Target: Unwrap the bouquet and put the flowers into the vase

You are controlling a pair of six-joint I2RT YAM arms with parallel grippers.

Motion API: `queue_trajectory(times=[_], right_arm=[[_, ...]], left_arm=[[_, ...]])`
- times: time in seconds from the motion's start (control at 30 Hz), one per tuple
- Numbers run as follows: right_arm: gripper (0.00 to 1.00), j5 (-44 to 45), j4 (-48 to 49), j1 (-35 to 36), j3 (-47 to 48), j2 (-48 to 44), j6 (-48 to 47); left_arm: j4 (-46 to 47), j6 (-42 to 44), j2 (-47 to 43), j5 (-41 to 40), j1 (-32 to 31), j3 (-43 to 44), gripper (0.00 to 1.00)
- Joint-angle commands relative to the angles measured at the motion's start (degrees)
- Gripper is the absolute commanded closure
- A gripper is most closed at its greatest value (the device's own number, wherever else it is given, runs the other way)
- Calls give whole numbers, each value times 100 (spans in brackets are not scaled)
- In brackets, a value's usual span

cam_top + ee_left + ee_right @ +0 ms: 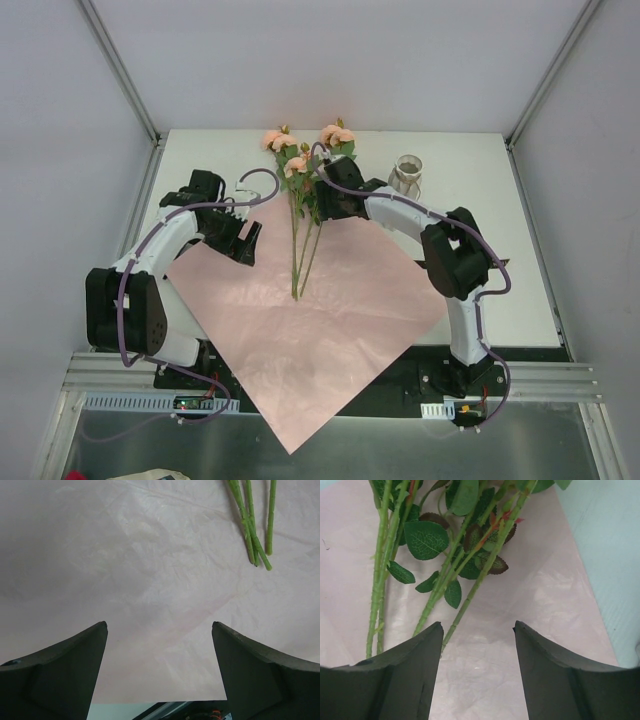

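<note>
Several flowers (296,245): peach-pink roses on long, thin green stems with dark green, veined leaves. They lie loose and flat in the top view, with blooms toward 12 o'clock, cut ends toward 6 o'clock, and the stems drawing together at the cut ends.
Paper sheet (300,340): a large pale pink square spread open like a diamond on the white surface (490,290). Its 6 o'clock corner hangs past the near edge. The stems rest on its upper part, and the blooms lie beyond its 12 o'clock corner.
Vase (407,175): small, beige-grey with ribbed sides. It stands upright on the surface at 2 o'clock from the stems, near the blooms but apart from them.
Left claw (243,245): released, with its fingers spread wide and only pink paper between them. It is over the sheet at 9 o'clock from the stems and apart from them. In its own view the cut ends (257,555) lie at 1 o'clock.
Right claw (322,212): released, jaws apart, grasping nothing. It is over the leafy middle of the flowers, reaching in from 3 o'clock. In its own view the stems (470,580) fan up toward 12 o'clock. One stem runs down to the tip of the 9 o'clock finger (405,675); whether it touches cannot be told.
</note>
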Motion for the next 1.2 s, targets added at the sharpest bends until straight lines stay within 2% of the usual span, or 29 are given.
queue_trajectory(times=[0.0,0.2,0.37,0.47,0.5,0.57,0.93,0.97,1.13,1.17], right_arm=[[37,-181,239,8,91,-53,227],[41,-5,54,8,443,343,139],[44,30,-60,-36,618,562,104],[51,92,-104,-45,741,677,87],[58,118,-122,-45,776,703,86],[63,180,-174,-54,908,800,69],[71,215,-324,-98,1339,1178,122],[73,241,-324,-98,1322,1152,139],[99,321,-333,-106,1173,819,113],[99,329,-333,-106,1146,731,130]], left_arm=[[229,-88,-74,-280,33,-133,15],[466,-220,137,-816,33,-186,16],[493,-255,173,-843,33,-133,15],[493,-264,146,-808,33,-124,16],[484,-264,146,-816,33,-133,16],[493,-229,137,-860,33,-142,15],[537,-150,164,-834,33,-186,15],[519,-159,164,-834,33,-177,15],[528,-176,146,-781,33,-168,15],[528,-168,129,-790,33,-177,15]])
